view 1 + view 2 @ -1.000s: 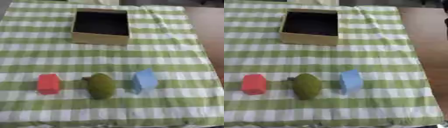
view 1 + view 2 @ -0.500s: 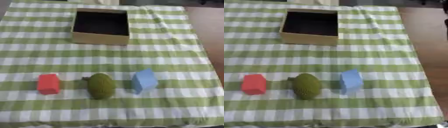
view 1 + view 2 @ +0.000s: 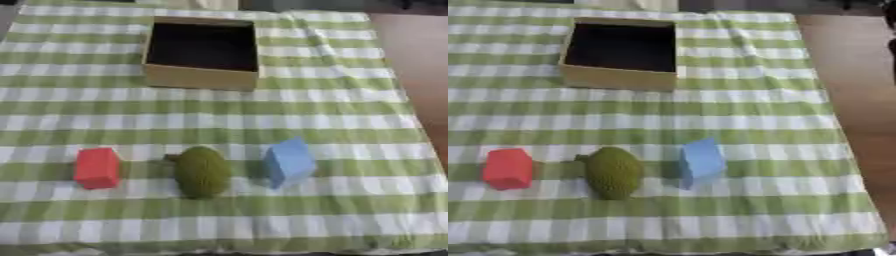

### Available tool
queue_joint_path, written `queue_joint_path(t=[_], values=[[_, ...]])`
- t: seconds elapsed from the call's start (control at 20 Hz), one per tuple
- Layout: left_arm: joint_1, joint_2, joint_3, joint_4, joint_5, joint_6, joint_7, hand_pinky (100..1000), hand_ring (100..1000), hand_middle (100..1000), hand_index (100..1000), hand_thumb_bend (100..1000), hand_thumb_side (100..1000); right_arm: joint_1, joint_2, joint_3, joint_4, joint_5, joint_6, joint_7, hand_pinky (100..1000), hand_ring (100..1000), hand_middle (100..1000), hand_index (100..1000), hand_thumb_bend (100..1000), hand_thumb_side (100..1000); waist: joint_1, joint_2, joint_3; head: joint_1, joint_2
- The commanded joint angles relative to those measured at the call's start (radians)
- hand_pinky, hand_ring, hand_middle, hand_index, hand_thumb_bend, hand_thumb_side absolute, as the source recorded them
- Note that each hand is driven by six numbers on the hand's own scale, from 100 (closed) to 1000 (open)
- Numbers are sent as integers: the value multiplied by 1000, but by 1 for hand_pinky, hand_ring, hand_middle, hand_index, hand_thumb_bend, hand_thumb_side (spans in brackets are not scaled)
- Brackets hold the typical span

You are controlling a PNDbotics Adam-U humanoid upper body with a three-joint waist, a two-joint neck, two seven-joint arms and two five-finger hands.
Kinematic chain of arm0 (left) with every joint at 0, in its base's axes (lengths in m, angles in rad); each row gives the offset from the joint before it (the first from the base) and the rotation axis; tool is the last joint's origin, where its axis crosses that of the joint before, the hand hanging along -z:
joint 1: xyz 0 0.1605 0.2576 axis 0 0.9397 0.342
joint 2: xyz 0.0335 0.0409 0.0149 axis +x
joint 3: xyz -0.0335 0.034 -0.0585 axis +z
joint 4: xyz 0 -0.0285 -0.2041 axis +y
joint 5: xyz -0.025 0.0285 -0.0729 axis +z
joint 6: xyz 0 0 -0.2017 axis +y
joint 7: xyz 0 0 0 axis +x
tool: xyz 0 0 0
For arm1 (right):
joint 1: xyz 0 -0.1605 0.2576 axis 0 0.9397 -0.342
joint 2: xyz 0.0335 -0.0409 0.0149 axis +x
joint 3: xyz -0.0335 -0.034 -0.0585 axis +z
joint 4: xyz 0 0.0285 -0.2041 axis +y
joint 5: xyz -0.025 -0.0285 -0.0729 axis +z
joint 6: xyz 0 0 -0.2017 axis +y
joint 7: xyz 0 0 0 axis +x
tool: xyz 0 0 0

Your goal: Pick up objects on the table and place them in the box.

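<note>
1. The red block [image 3: 96, 168] sits at the left of a row near the front edge of the worktop [image 3: 385, 125], on the green-and-white checked cloth [image 3: 219, 120]. It looks like a light, stiff cube with flat faces, so a pinch across two opposite sides should hold it well.
2. Just beside it to the right lies the green bumpy fruit [image 3: 201, 171], oval, with a short stem pointing left. It is probably a light plastic model; its rough skin should not slip, and it is best wrapped around its middle, across the narrow width.
3. Next in the row, close to the fruit but apart from it, stands the blue block [image 3: 288, 162], slightly turned. It seems light and rigid too, with smooth sides that suit a grasp across its flat faces.
4. The box [image 3: 201, 77] stands open and looks empty, well behind the row, toward the far side of the cloth, above the fruit.
5. Of the hands, only the edge of the right one shows, at the upper right of the right eye view, so nothing can be said of how their fingers stand; all three objects are untouched.
</note>
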Motion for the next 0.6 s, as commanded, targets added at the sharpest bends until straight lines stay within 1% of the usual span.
queue_joint_path(t=[0.05,0.3,0.45,0.6], values=[[-30,74,-32,-15,-17,1,-40,686,817,795,901,100,567,-5,-21,-5,-20,2,2,3,984,860,632,891,100,561,14,-16,-1,1,5],[-60,127,-73,-15,-19,-1,-76,695,825,803,905,100,559,-6,-24,-4,-20,0,2,5,983,860,632,890,100,560,15,-19,-3,2,5],[-82,158,-106,-15,-34,3,-119,703,829,808,911,100,549,-5,-26,-3,-20,-1,0,6,983,859,632,890,100,560,16,-20,-3,1,5],[-90,166,-116,-15,-40,6,-142,703,829,808,911,100,549,-5,-26,-3,-20,-1,0,6,983,859,632,890,100,560,16,-20,-3,0,5]])
